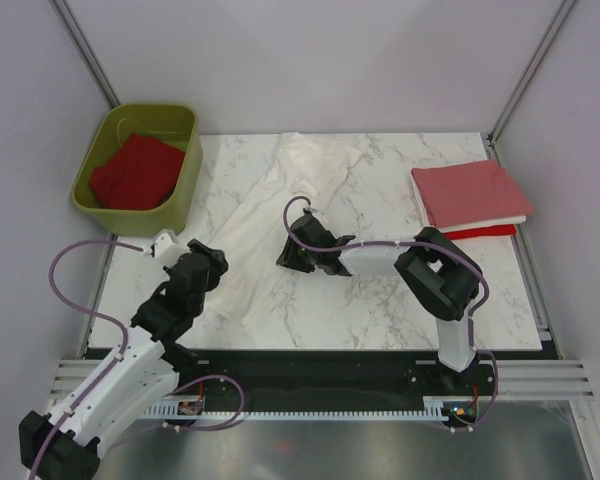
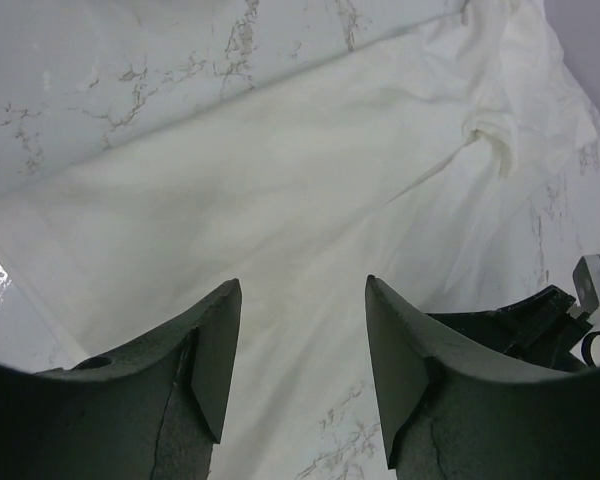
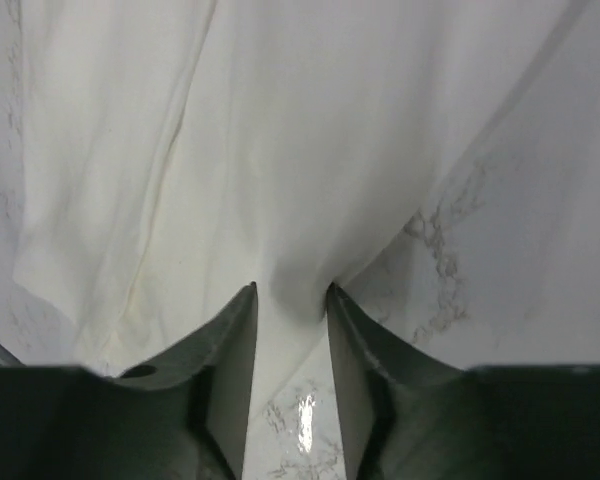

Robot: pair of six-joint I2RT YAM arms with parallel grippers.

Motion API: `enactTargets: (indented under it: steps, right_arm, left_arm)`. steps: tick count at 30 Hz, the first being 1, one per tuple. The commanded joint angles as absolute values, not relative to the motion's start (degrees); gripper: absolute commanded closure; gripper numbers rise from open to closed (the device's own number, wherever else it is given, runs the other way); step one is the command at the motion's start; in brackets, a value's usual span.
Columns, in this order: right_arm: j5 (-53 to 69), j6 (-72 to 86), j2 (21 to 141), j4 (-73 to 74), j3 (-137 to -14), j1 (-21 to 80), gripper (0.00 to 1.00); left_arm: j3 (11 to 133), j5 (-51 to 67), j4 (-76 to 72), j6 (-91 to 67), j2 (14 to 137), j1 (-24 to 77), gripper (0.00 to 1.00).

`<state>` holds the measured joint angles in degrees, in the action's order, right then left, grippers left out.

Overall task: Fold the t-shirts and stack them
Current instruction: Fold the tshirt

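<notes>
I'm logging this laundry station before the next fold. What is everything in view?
olive-green tub: one, table's far-left corner
red t-shirt: one, crumpled in the tub
white t-shirt: one, spread mid-table
folded salmon-pink shirt: one, top of the right-hand stack
folded white shirt: one, beneath it
folded red shirt: one, stack's bottom
marble table: one, white, grey-veined
left gripper: one, dark, open over the white t-shirt
right gripper: one, dark, cloth puckered at its tips, grip unclear
</notes>
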<state>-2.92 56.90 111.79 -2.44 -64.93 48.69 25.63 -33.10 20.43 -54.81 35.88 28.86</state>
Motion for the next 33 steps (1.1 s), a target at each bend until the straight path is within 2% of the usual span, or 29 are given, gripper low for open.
enactTargets:
  steps: [1,2,4,5,9,14,16,17,18,19,20,25,27,33]
  right_arm:
    - [-5.1,57.66,115.05,-1.76,-67.32,49.31,0.65]
    - [-3.62,55.31,115.74,-0.54,-68.8,49.13,0.81]
    - [-3.34,53.1,115.84,4.28,-70.66,48.26,0.96]
    - [-3.34,51.78,114.36,6.57,-69.45,47.73,1.0]
    - [-1.68,45.11,104.79,6.59,-57.88,43.78,1.0]
    - [4.83,37.28,89.6,10.17,-43.1,30.7,1.0]
    - [4.22,34.12,85.89,12.56,-41.23,25.08,0.95]
    - [3.61,33.49,82.91,14.13,-40.26,24.09,0.68]
    - [3.6,33.14,81.66,14.59,-40.25,23.82,0.51]
    - [4.39,32.53,80.69,15.29,-40.43,23.82,0.43]
    - [5.35,32.08,79.38,16.6,-41.21,23.91,0.4]
    - [0.01,29.62,76.38,21.87,-46.57,29.95,0.39]
    - [-5.86,29.09,75.68,24.69,-48.86,32.86,0.4]
    - [-9.57,29.97,73.13,26.81,-48.87,44.63,0.47]
  left_arm:
    - [26.36,-35.86,18.55,-56.34,38.57,28.56,0.39]
    - [27.15,-35.42,18.46,-55.82,39.71,28.56,0.39]
    - [28.47,-33.24,18.19,-53.88,44.0,28.65,0.39]
    - [29.96,-32.44,18.19,-53.09,45.77,28.65,0.39]
    - [32.87,-29.1,17.67,-49.76,52.29,28.65,0.39]
    - [34.45,-26.46,16.79,-48.78,57.12,28.65,0.39]
    - [34.45,-25.5,16.0,-48.52,57.3,28.65,0.39]
    - [34.02,-25.05,15.56,-48.43,57.22,28.65,0.38]
    - [33.84,-24.61,15.03,-48.17,57.04,28.65,0.38]
    - [33.58,-23.39,13.03,-47.03,56.95,28.65,0.38]
    - [32.97,-22.6,12.14,-46.41,56.95,28.65,0.37]
    - [33.75,-19.87,9.14,-45.0,60.98,28.65,0.37]
    - [35.85,-19.6,8.88,-44.91,63.53,28.65,0.37]
    - [45.78,-18.2,8.96,-45.17,76.97,26.9,0.38]
